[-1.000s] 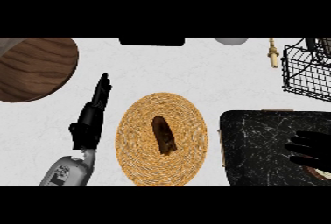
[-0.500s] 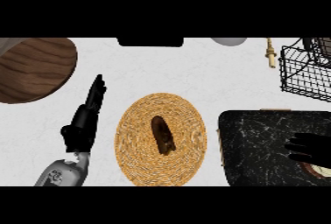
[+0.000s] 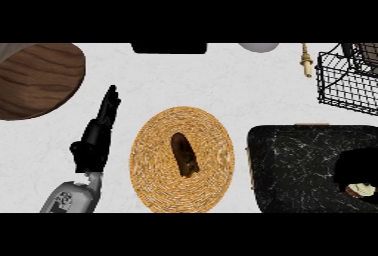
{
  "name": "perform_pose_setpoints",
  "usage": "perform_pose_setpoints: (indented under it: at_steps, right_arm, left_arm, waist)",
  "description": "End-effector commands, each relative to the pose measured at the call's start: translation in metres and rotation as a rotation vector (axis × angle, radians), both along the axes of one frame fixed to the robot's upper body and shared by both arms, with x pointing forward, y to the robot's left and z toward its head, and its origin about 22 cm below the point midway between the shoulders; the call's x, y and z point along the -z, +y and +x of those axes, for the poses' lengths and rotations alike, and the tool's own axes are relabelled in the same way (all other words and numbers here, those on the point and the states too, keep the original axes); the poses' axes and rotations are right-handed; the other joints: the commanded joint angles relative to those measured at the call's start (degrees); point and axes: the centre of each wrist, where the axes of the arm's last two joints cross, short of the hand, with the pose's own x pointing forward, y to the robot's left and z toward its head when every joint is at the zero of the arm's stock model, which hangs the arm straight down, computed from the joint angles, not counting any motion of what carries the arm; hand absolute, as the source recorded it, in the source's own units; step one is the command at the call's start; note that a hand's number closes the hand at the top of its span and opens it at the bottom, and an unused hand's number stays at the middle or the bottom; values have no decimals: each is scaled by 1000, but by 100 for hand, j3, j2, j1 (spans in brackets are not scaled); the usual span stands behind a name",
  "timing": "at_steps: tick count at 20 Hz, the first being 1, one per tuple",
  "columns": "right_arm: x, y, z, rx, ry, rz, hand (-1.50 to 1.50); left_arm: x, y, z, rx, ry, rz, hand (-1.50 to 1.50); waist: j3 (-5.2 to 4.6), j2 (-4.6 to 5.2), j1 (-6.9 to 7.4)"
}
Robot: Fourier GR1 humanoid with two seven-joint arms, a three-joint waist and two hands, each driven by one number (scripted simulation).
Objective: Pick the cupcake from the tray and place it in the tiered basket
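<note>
Head view, steep look down on a pale surface [image 3: 221, 80].

Left robot hand [image 3: 100, 132] – sits left of centre, fingers straight and together, pointing up and slightly right, holding nothing; grey forearm comes in from the lower-left edge. It is apart from everything, just beside the left rim of the woven mat.

Right robot hand [image 3: 362, 167] – lower right, a black shape over the dark marbled tray [image 3: 295, 165]. It reads as curled down onto the cupcake [image 3: 361, 189]; only a small cream and brown bit of the cupcake shows under the black near the right edge. Exact finger placement is hard to make out, black on black.

Cupcake is on the tray, right-hand part, near the view's lower right corner – not in the basket.

Tiered basket [image 3: 347, 80] – black wire, upper right corner, partly cut by the edge, well apart from the tray's hand. A small tan spindle-like object [image 3: 306, 61] lies just left of it.

Centre: round woven straw mat [image 3: 151, 165] with a dark brown elongated item [image 3: 184, 155] lying on its middle, tilted slightly.

Upper left: large round wooden piece [image 3: 33, 80], cut by the edge. Top edge: a black object [image 3: 170, 47] and a grey rounded one [image 3: 258, 47], both mostly cut off.
</note>
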Motion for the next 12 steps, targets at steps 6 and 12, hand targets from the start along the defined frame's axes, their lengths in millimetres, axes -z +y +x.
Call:
perform_pose_setpoints:
  at_steps: [6,12]
  right_arm:
    - [13,15,19,303,-80,-45,150]
    - [19,-34,6,1018,-51,-352,150]
  left_arm:
    - [1,-2,6,9,9,-6,0]
    - [-3,-2,3,-14,2,2,0]
  waist:
    - [-6,15,-6]
    - [-49,10,-116]
